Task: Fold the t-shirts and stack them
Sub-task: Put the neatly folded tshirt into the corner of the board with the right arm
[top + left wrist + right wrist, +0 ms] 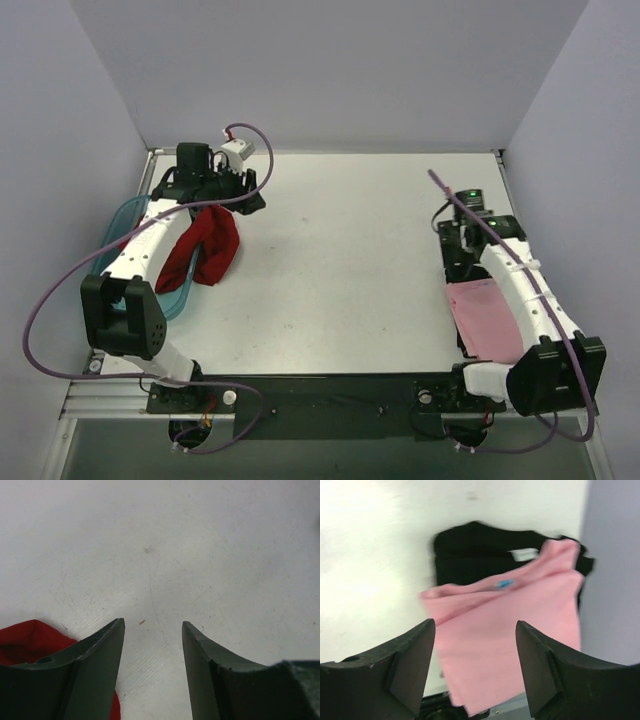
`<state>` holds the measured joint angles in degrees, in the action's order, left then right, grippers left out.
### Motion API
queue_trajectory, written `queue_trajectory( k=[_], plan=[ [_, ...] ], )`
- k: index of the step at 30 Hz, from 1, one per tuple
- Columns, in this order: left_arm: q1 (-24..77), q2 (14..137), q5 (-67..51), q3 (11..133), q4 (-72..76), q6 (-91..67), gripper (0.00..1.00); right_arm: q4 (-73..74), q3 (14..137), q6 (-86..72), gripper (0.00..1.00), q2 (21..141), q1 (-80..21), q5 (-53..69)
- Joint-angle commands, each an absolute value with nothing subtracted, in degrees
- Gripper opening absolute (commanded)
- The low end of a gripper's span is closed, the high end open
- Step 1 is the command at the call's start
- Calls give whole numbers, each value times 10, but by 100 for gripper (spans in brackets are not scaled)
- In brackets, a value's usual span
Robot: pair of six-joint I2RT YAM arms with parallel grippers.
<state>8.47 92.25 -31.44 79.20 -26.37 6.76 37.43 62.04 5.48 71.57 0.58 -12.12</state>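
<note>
The dark red t-shirt (pixel 205 245) lies bunched at the left of the table, partly over the rim of the teal bin (pixel 125 215). A corner of it shows in the left wrist view (pixel 30 640). My left gripper (pixel 245 192) is just beyond the shirt, open and empty over bare table (pixel 153 622). The light pink t-shirt (pixel 485 318) lies folded at the right, on top of the black t-shirt (pixel 470 550). My right gripper (pixel 458 258) is open and empty above the pink shirt (pixel 510 630), and it also shows in the right wrist view (pixel 475 625).
The white table (pixel 340 270) is walled on the left, back and right. The right wall (pixel 615 555) stands close beside the shirt pile. A purple cable (pixel 40 320) loops off the left arm.
</note>
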Motion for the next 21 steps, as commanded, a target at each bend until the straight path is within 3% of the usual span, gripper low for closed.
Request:
queue_trajectory(
  k=[1,5,9,21],
  plan=[
    [79,877,-310,778,-265,76,60,507,615,-61,62,761,-142,-211],
    [77,857,-318,746,-245,68,60,558,611,-98,64,865,-214,-292],
    [76,856,-325,742,-244,69,60,577,640,-122,51,934,-230,-351],
    [75,861,-337,739,-232,62,60,521,652,-81,49,1026,-232,-316]
  ],
)
